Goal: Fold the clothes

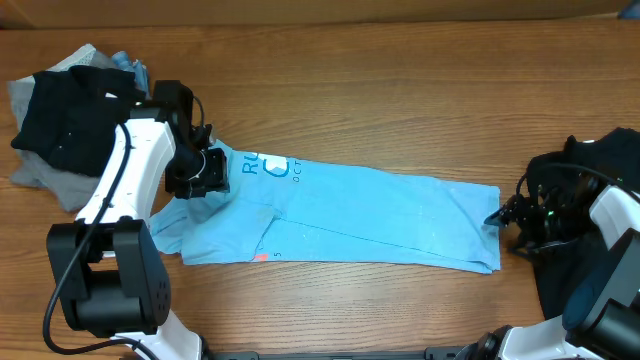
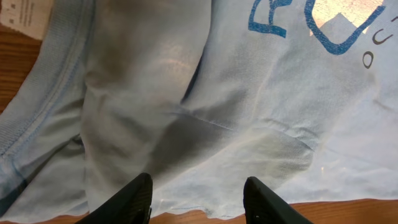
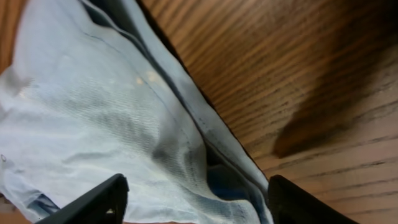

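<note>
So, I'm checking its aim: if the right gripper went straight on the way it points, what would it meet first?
The light blue T-shirt, whose edge lies just ahead of the right gripper; how near is unclear.

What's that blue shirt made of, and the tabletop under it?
The light blue T-shirt looks like soft matte knit, probably cotton: it creases limply and shows a ribbed collar. The table looks like wood or wood-look laminate, with visible grain and slight sheen.
</note>
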Robot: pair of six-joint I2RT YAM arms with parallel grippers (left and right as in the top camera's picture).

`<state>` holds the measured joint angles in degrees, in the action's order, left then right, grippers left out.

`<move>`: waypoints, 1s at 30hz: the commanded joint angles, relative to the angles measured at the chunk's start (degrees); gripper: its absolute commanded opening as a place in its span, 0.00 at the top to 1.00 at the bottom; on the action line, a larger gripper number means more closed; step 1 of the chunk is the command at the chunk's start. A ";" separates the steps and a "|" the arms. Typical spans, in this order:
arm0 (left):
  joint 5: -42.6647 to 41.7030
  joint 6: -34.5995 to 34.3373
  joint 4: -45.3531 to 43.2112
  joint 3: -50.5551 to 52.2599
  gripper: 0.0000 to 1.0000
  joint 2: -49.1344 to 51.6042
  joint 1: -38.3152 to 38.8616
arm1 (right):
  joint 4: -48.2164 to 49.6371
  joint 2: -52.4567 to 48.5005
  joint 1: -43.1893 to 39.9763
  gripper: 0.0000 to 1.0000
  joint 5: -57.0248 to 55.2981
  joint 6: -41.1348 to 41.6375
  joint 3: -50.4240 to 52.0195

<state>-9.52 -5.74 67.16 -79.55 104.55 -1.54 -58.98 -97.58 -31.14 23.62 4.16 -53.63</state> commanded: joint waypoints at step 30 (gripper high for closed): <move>-2.62 2.97 1.75 -3.87 0.56 -0.87 -0.63 | 4.22 7.04 0.13 0.96 0.57 3.61 0.96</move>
<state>-11.00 -4.08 68.03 -80.29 104.55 -1.56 -53.78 -95.44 -30.17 27.29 7.64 -48.12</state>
